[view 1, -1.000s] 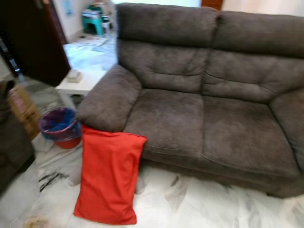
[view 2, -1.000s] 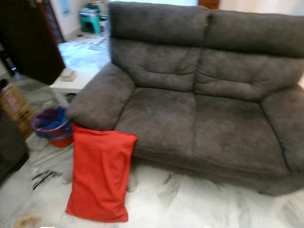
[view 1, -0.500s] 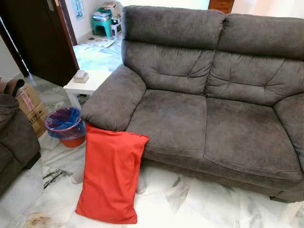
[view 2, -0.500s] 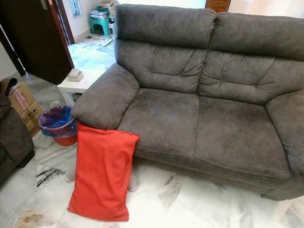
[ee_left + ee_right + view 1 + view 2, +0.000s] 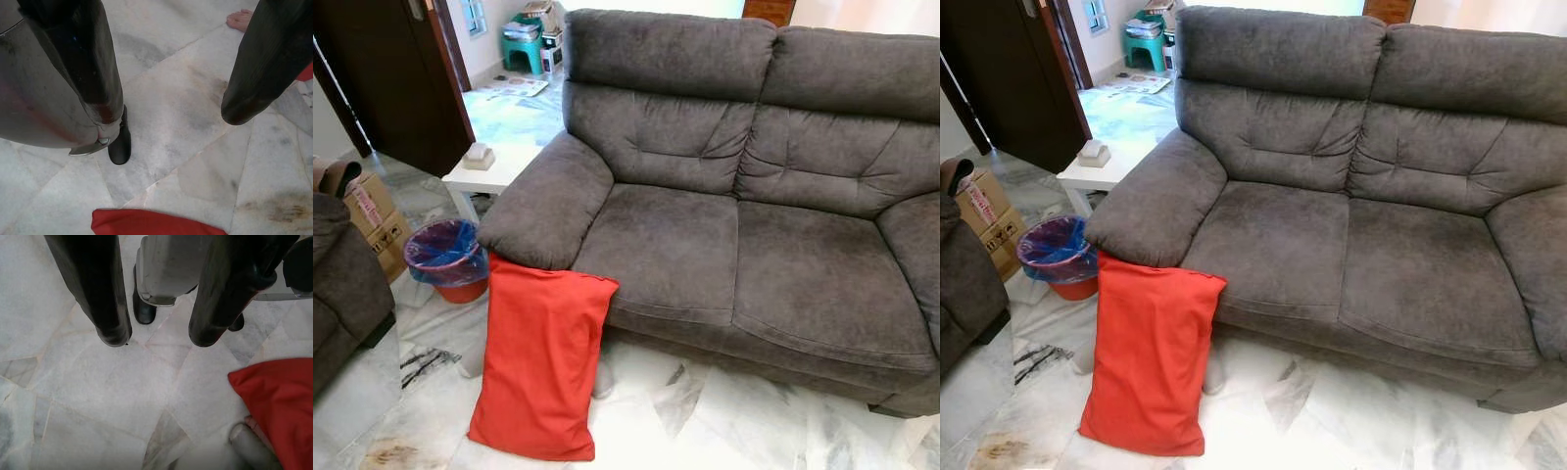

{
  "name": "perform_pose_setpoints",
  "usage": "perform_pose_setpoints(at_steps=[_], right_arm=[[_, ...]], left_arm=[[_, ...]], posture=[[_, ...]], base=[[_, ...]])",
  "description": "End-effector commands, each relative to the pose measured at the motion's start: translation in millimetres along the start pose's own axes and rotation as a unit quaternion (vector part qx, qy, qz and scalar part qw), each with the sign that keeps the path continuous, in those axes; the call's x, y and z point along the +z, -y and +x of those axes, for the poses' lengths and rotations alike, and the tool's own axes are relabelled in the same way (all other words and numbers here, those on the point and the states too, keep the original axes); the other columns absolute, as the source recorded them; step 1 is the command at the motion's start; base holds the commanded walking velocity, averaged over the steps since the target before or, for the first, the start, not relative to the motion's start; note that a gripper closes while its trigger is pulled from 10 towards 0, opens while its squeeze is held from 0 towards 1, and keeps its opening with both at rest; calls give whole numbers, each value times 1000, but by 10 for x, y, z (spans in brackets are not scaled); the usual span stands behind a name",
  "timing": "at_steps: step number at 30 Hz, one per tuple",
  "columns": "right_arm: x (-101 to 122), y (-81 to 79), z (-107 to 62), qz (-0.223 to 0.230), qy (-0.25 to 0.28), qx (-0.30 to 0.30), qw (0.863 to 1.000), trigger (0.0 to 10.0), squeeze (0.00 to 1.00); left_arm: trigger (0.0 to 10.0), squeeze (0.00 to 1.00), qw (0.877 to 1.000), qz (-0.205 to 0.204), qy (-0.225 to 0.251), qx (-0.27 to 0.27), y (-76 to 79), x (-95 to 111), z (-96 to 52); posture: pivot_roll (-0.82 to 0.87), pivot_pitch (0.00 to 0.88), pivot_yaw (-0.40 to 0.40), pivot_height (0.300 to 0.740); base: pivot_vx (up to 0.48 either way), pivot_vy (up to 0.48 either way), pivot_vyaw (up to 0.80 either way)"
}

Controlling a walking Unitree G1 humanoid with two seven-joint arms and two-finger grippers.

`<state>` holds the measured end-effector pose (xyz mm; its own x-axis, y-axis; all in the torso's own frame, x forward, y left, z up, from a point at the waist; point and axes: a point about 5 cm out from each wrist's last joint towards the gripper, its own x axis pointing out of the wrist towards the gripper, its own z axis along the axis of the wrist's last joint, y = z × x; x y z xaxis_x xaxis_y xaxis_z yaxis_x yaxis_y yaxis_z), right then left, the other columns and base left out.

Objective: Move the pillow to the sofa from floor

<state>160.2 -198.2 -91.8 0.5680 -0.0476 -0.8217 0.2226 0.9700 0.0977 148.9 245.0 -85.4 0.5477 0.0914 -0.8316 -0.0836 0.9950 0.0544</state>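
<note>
left eye view: one red pillow (image 5: pixel 541 362) stands on the marble floor (image 5: pixel 724 421), leaning against the front of the one grey sofa (image 5: pixel 724 225) under its left armrest. the sofa has two seat cushions and two back cushions of soft napped fabric; its right end is cut off. beside it are one small white table (image 5: pixel 487 171) with a small box on it, one red bin (image 5: pixel 447 262) with a blue liner, and one cardboard box (image 5: pixel 374 220). a dark door (image 5: pixel 396 83) stands behind.

right eye view: the same scene; something pale is half hidden behind the pillow's lower edge, hard to make out.

left wrist view: the left gripper (image 5: pixel 168 88) hangs over veined marble, its two black fingers spread apart and grasping nothing. a strip of red pillow shows, and a bare foot (image 5: pixel 239 19) of a person, cut off.

right wrist view: the right gripper (image 5: pixel 156 328) hangs released, two fingers apart, over the floor. a red pillow corner lies near a grey tube-like thing, unclear.
</note>
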Motion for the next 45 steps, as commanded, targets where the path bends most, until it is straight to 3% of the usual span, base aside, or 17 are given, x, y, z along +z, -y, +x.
perform_pose_setpoints(at_steps=[1, 37, 45], right_arm=[[-7, 3, -2, 4, 0, -2, 1000, 10000, 0], [29, -19, 8, -2, 3, 2, 1000, 10000, 0], [66, -9, 13, 0, 9, -1, 1000, 10000, 0]], left_arm=[[10000, 0, 1000, 3, -12, 3, -27, -59, -15], [10000, 0, 1000, 3, -10, -9, 33, -46, -3], [10000, 0, 1000, 3, -4, -8, 31, -29, -1]], posture=[[74, 58, 6, 740], [67, 59, -3, 740], [60, 102, -4, 740]], base=[[0, 0, 0], [276, 0, 0], [0, 0, 0]])
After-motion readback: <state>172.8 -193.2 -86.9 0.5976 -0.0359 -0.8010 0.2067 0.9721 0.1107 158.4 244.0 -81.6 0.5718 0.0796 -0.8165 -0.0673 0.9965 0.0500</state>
